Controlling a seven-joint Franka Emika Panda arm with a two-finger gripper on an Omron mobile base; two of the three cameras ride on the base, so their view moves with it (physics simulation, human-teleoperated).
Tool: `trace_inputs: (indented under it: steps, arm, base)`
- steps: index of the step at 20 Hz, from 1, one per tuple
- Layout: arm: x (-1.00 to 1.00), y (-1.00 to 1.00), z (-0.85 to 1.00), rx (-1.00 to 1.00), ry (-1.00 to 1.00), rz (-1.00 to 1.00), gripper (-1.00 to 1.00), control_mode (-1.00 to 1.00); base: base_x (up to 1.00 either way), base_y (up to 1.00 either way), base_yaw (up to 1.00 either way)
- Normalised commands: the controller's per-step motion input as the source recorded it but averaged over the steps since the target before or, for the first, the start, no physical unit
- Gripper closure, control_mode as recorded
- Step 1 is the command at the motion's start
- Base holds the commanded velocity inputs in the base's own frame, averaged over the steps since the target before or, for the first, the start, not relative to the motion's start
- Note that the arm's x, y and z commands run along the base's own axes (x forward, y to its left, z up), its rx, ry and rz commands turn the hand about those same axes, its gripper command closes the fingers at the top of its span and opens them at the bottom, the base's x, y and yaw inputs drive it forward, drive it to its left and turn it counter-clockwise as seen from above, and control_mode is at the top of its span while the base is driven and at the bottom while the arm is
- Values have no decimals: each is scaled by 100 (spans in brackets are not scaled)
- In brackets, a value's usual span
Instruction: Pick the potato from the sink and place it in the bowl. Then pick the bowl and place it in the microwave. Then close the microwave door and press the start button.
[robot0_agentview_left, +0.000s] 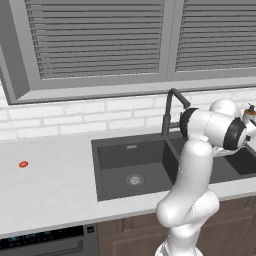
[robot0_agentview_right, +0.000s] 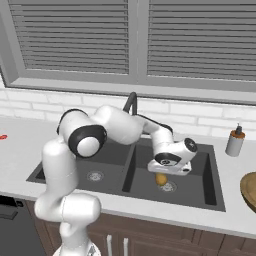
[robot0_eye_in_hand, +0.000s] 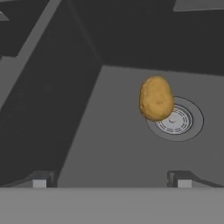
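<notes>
The yellowish-brown potato lies on the floor of the right basin of the dark grey sink, against the round steel drain. In the right base view the potato sits just beneath my gripper, which hangs over that basin. My gripper is open, its two tips set wide apart with nothing between them; the potato is ahead of them and a little right of centre. The tan wooden bowl rests on the counter at the far right edge.
The dark faucet rises behind the divider between the basins. A soap bottle stands at the back right of the counter. A tiny red item lies on the left counter. Window blinds cover the wall above.
</notes>
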Motion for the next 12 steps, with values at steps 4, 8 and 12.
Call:
trace_inputs:
  steps: [4, 8, 12]
  arm:
    - [4, 6, -11, 0, 3, 0, -100, -100]
    - [1, 10, -12, 0, 4, 0, -100, -100]
    - [9, 33, -23, 0, 4, -1, -100, -100]
  base:
    - [0, 0, 0]
    - [0, 0, 0]
    - [0, 0, 0]
